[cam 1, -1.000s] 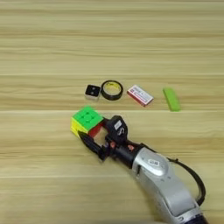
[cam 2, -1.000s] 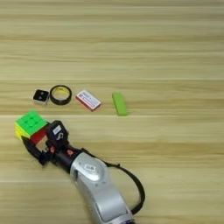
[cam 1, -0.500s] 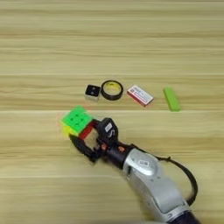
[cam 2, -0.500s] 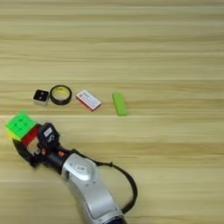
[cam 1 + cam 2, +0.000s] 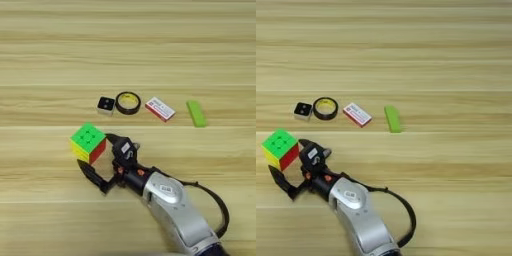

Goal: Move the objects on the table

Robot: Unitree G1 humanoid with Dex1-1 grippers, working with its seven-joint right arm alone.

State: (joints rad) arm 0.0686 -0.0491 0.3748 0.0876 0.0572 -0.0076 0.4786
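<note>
tool (image 5: 100, 160) spread wide — puzzle cube (image 5: 88, 143) between its fingers, on table (image 5: 128, 55)

My table (image 5: 50, 50) carried a puzzle cube (image 5: 88, 142), a small black-and-white block (image 5: 106, 105), a black ring (image 5: 128, 102), a red-and-white box (image 5: 160, 109) and a green bar (image 5: 196, 113).

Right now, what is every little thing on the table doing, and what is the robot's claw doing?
puzzle cube: sitting on the table, green face up, just past the open fingers.
right gripper: open, not gripping anything.
small black square block: resting flat, at the left end of the row.
black ring: lying flat beside the block.
red-and-white box: lying flat, turned at an angle.
green bar: lying flat, at the right end of the row.
table: light wood, holding them all.
</note>
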